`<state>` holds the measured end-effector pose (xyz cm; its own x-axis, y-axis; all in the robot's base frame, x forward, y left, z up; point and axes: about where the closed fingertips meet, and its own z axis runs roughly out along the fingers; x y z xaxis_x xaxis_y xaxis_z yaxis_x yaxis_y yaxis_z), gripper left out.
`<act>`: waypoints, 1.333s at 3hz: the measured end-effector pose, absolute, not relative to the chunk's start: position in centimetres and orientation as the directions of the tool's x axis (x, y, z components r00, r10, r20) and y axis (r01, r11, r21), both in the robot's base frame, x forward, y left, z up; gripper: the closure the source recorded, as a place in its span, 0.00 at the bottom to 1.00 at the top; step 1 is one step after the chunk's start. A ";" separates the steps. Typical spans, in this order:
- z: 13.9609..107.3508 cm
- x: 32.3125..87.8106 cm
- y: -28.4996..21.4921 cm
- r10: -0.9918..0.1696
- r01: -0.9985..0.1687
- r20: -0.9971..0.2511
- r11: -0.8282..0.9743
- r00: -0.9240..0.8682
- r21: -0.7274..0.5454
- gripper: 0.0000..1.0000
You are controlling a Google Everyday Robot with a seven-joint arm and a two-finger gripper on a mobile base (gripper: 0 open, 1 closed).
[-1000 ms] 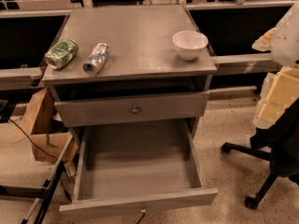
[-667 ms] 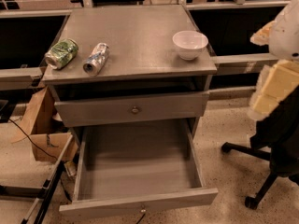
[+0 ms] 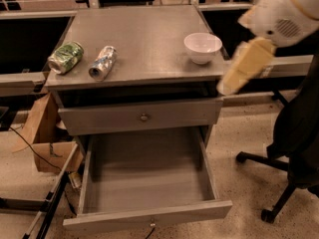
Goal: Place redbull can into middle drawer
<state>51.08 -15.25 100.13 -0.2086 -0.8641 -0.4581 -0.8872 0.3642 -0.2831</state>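
Observation:
The redbull can (image 3: 102, 62) lies on its side on the left of the grey cabinet top (image 3: 144, 34), its end facing the front edge. The middle drawer (image 3: 149, 180) is pulled wide open below and holds nothing. My gripper (image 3: 243, 66) hangs as a blurred yellowish shape off the white arm at the upper right. It is by the cabinet's front right corner, far right of the redbull can, and carries nothing that I can see.
A fatter green-patterned can (image 3: 65, 57) lies just left of the redbull can. A white bowl (image 3: 202, 47) stands on the right of the top. The upper drawer front (image 3: 142, 117) is closed. A cardboard box (image 3: 47, 143) sits at the left, and a black office chair (image 3: 294, 148) at the right.
My arm and gripper have swung left and up, from beside the chair toward the cabinet's front right corner. The cans, bowl and drawers have not moved.

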 end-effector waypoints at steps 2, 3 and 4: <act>99.2 56.3 -6.0 -0.765 -0.888 -0.623 0.390 -0.165 -0.243 0.00; 99.2 56.3 -6.0 -0.765 -0.888 -0.623 0.390 -0.165 -0.243 0.00; 99.2 56.4 -4.6 -0.765 -0.902 -0.634 0.347 -0.115 -0.256 0.00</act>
<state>56.44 -4.62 99.20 -0.1146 -0.7650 -0.6337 -0.9024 0.3470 -0.2557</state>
